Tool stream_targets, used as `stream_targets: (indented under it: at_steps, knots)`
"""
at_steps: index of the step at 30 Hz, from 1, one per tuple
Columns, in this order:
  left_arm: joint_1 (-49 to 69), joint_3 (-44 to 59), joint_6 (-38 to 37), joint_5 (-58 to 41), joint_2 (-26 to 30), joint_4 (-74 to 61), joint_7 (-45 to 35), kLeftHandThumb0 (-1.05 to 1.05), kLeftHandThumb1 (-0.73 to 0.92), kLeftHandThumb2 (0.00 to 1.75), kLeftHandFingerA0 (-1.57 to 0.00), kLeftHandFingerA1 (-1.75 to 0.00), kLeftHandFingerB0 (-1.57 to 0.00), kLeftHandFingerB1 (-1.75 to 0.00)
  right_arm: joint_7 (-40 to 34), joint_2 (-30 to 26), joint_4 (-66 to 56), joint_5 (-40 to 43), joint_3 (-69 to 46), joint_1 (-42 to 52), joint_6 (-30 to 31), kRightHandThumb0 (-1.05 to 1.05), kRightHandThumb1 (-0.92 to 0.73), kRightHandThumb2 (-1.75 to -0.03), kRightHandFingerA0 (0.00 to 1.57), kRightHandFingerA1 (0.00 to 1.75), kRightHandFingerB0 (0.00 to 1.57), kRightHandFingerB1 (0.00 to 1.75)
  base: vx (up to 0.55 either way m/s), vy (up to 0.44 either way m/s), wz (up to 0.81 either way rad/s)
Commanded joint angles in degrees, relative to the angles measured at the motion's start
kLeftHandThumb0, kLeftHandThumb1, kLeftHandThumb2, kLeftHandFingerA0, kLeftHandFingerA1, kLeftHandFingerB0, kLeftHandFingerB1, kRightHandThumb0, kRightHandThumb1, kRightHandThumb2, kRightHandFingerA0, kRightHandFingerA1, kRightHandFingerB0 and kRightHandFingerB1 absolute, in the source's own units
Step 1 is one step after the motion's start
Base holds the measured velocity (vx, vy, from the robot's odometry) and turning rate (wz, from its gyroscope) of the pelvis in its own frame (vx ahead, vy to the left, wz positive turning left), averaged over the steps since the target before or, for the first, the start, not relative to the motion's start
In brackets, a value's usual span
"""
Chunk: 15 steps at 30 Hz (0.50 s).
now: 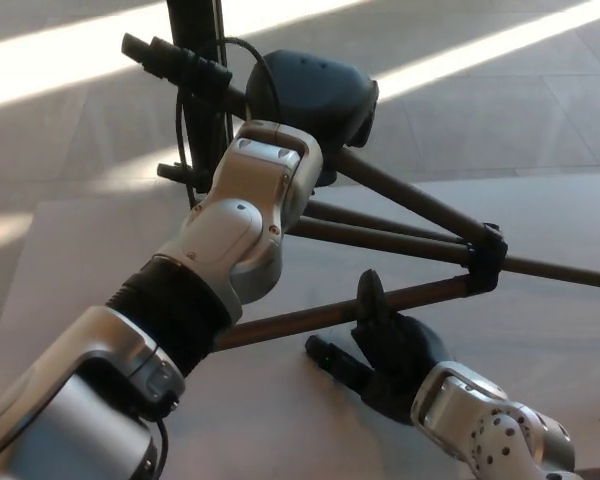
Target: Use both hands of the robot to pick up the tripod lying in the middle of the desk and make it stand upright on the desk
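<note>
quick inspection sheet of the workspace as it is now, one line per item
surface: pale desk, sunlit, bare where visible
job's things: tripod raised at its leg end, legs splayed, centre pole running out of the picture right
clutter: nothing seen
hands: left hand at the tripod's legs, grip hidden behind the wrist; right hand open just below the lowest tripod leg, thumb rising beside it
cables: black cable looping by the left hand
surroundings: tiled floor with bands of sunlight; dark upright pole behind the desk

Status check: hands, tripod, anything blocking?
Left hand shut on a tripod leg, legs raised. Right hand open beside lower leg, not gripping. Desk unobstructed.
</note>
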Motion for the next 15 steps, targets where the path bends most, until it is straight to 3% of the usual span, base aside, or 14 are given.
stream_targets:
  at_steps: [1, 4, 6, 7, 8, 10, 11, 12, 13, 14, 15]
  knots:
    - [1.65, 1.42, 1.01, -0.35, -0.25, -1.51, 2.43, -0.29, 0.78, 0.77, -0.77, -1.02, -0.73, -0.81, -0.7, -1.49, 2.53, -3.24, -1.8, -4.59, -1.42, -1.03, -0.55, -0.81, 0.0, 0.0, 0.0, 0.03, 0.0, 0.0, 0.0]
    - [2.19, 1.42, 0.33, -0.24, -0.06, -1.78, 2.43, -0.29, 0.76, 0.74, -0.79, -1.07, -0.74, -0.84, -0.32, -2.18, 2.98, -4.84, -1.69, -5.74, -2.14, -1.0, -0.55, -0.84, 0.0, 0.0, 0.0, 0.04, 0.0, 0.0, 0.0]
    - [2.63, 1.8, 0.58, -0.5, -0.41, -1.79, 2.48, -0.27, 0.71, 0.72, -0.8, -1.08, -0.74, -0.82, -0.49, -2.81, 3.38, -6.0, -1.92, -6.75, -2.9, -0.88, -0.62, -0.78, 0.0, 0.0, 0.0, 0.0, 0.0, 0.0, 0.0]
    - [2.7, 1.7, 0.6, -0.33, -0.37, -1.89, 2.3, -0.27, 0.69, 0.68, -0.79, -1.09, -0.75, -0.81, -0.86, -2.77, 3.57, -6.25, -2.18, -6.99, -3.06, -0.84, -0.71, -0.62, 0.0, 0.0, 0.0, 0.0, 0.0, 0.0, 0.0]
    - [2.94, 0.88, 1.05, 0.66, -0.27, -1.92, 1.95, -0.3, 0.67, 0.63, -0.81, -1.34, -0.76, -0.83, -2.77, -2.66, 3.72, -6.63, -3.08, -7.67, -3.4, -0.66, -0.76, -0.63, 0.0, 0.0, 0.0, 0.0, 0.0, 0.0, 0.0]
    - [3.2, -0.15, 1.74, 1.78, -0.22, -1.87, 1.81, -0.3, 0.67, 0.63, -0.81, -1.34, -0.76, -0.83, -4.62, -2.37, 3.77, -7.17, -4.25, -8.34, -3.58, -0.66, -0.76, -0.63, 0.0, 0.0, 0.0, 0.0, 0.0, 0.0, 0.0]
    - [3.5, -0.16, 1.84, 1.67, -0.4, -1.91, 2.25, -0.31, 0.68, 0.62, -0.83, -1.49, -0.77, -0.95, -5.17, -2.12, 3.63, -7.09, -5.03, -8.47, -3.81, -0.62, -0.77, -0.67, 0.0, 0.06, 0.0, 0.0, 0.0, 0.0, 0.0]
    - [3.86, -0.62, 1.93, 2.04, -0.28, -2.17, 2.18, -0.29, 0.66, 0.62, -0.82, -1.53, -0.77, -0.96, -7.61, -0.29, 3.23, -5.23, -8.29, -8.42, -6.48, -0.5, -0.71, -0.94, 0.28, 0.67, 0.0, 0.11, 0.0, 0.0, 0.0]
    - [3.97, -0.84, 1.99, 2.22, -0.19, -2.3, 2.07, -0.29, 0.66, 0.62, -0.82, -1.53, -0.77, -0.96, -8.51, 0.63, 3.07, -4.74, -9.86, -8.45, -7.49, -0.5, -0.71, -0.94, 0.28, 0.67, 0.0, 0.11, 0.0, 0.0, 0.0]
    - [3.94, -0.59, 1.43, 1.79, -0.26, -2.0, 2.73, -0.29, 0.65, 0.62, -0.81, -1.53, -0.77, -0.99, -13.06, 2.39, 3.79, -5.39, -12.24, -8.91, -11.91, -0.3, -0.9, -0.66, 0.61, 0.91, 0.34, 0.47, 0.0, 0.0, 0.0]
    - [3.95, -0.6, 1.45, 1.79, -0.26, -2.02, 2.73, -0.29, 0.65, 0.62, -0.81, -1.53, -0.77, -0.99, -13.06, 2.54, 3.82, -5.63, -12.51, -8.99, -11.9, -0.3, -0.9, -0.66, 0.61, 0.91, 0.34, 0.47, 0.0, 0.0, 0.0]
